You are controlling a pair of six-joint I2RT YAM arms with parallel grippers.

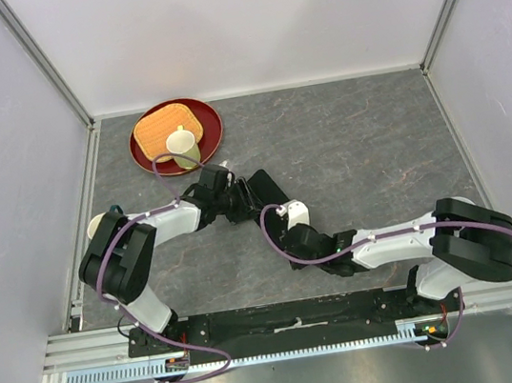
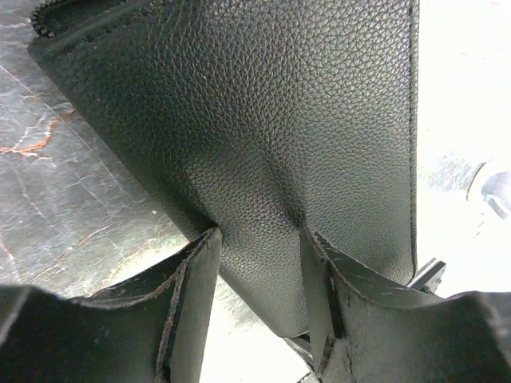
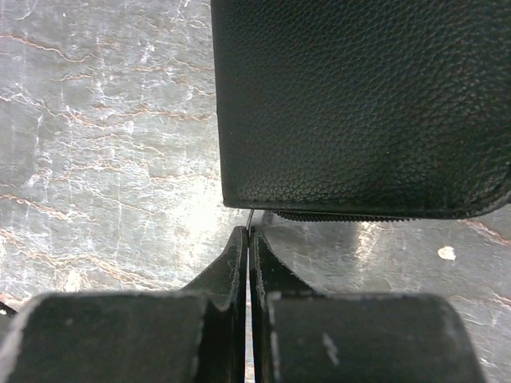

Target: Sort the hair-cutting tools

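Your left gripper [image 2: 259, 233] clamps the soft case [image 2: 263, 104] by its edge; your right gripper [image 3: 249, 233] is pressed together at the zip [image 3: 343, 216]. Combs and scissors are hidden: probably slim, slippery, so take handles.

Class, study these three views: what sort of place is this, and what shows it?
Probably a robotics test cell: a left arm and right arm bolted to a black rail at the edge of a grey stone-patterned table, closed in by plain white panels on metal posts.
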